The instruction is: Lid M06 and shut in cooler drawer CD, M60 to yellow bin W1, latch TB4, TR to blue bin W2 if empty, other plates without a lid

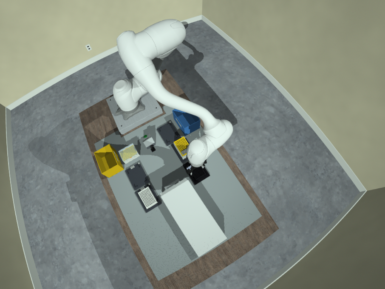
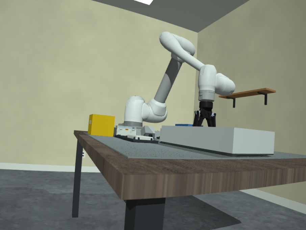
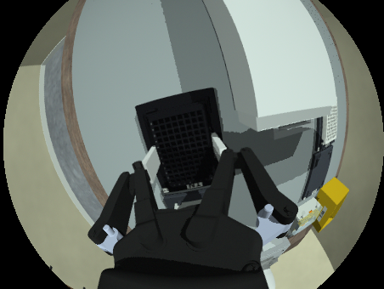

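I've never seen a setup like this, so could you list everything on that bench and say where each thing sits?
Black plate: one, right of the white box, held in the jaws.
Clear plate: one, dark nest, left of the white box.
Dark nests: two without plates, one left, one centre.
Yellow tip rack: one, by the wrist.
Pale tip box: one, beside the yellow bin.
Yellow bin: one, left edge.
Blue bin: one, near the arm's base.
White box: one, long, centre.
Green key: one, centre.
Arm: one, white.
Gripper: one, black.

Black plate [image 3: 182,141]: gridded wells, flat in its dark nest just beside the white cooler [image 1: 192,214], clamped across its short width by the gripper [image 3: 184,158].
Clear plate [image 1: 147,198]: white-welled, level in its nest on the cooler's opposite side.
Yellow bin [image 1: 107,160]: upright, well apart from the cooler.
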### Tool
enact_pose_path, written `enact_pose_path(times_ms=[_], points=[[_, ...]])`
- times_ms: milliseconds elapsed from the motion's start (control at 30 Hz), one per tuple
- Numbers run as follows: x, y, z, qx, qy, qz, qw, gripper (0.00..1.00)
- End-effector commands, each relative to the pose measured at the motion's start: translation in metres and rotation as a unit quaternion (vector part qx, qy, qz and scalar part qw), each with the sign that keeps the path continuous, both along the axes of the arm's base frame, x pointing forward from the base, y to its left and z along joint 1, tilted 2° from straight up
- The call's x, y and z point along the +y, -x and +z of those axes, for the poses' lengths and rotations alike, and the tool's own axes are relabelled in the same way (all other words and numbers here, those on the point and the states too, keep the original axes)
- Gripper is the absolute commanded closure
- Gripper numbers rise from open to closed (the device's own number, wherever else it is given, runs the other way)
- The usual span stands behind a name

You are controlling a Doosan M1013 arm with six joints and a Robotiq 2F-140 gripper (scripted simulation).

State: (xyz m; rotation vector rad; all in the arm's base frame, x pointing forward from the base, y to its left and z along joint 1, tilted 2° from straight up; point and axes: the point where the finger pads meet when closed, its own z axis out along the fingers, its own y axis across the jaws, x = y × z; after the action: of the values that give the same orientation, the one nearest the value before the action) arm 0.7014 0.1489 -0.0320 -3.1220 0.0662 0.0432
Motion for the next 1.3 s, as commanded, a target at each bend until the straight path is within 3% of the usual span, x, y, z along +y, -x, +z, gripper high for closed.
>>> enact_pose_path(times_ms=[0, 1267], points=[[0.0, 0.0, 0.0, 0.0, 0.0, 0.0, 1.0, 1.0], [0.0, 0.0, 0.011, 0.0, 0.0, 0.0, 1.0, 1.0]])
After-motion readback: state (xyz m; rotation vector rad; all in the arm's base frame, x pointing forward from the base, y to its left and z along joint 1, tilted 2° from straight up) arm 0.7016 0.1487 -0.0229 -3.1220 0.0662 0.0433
